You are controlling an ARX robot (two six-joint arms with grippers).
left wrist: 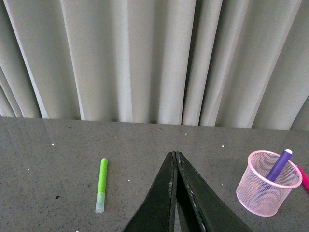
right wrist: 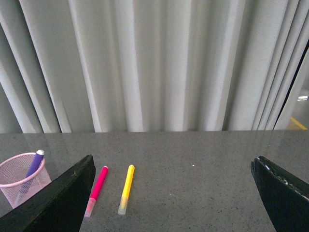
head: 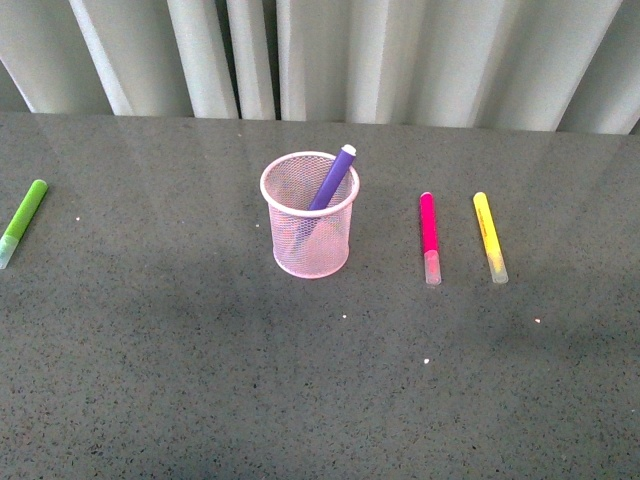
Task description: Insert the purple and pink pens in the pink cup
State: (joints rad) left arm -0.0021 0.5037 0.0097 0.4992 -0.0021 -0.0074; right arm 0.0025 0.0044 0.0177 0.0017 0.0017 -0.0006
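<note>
The pink cup (head: 310, 214) stands upright mid-table. The purple pen (head: 332, 180) leans inside it, white end up; cup (left wrist: 268, 189) and pen (left wrist: 278, 166) also show in the left wrist view, and cup (right wrist: 22, 179) and pen (right wrist: 33, 166) in the right wrist view. The pink pen (head: 429, 237) lies flat on the table right of the cup; it also shows in the right wrist view (right wrist: 96, 188). My left gripper (left wrist: 175, 155) is shut and empty, away from the cup. My right gripper (right wrist: 174, 162) is wide open and empty, back from the pink pen. Neither arm shows in the front view.
A yellow marker (head: 490, 236) lies right of the pink pen, parallel to it; it also shows in the right wrist view (right wrist: 126, 187). A lime-green marker (head: 22, 220) lies at the far left, also in the left wrist view (left wrist: 101, 184). A pleated curtain (head: 400, 50) closes the table's far edge.
</note>
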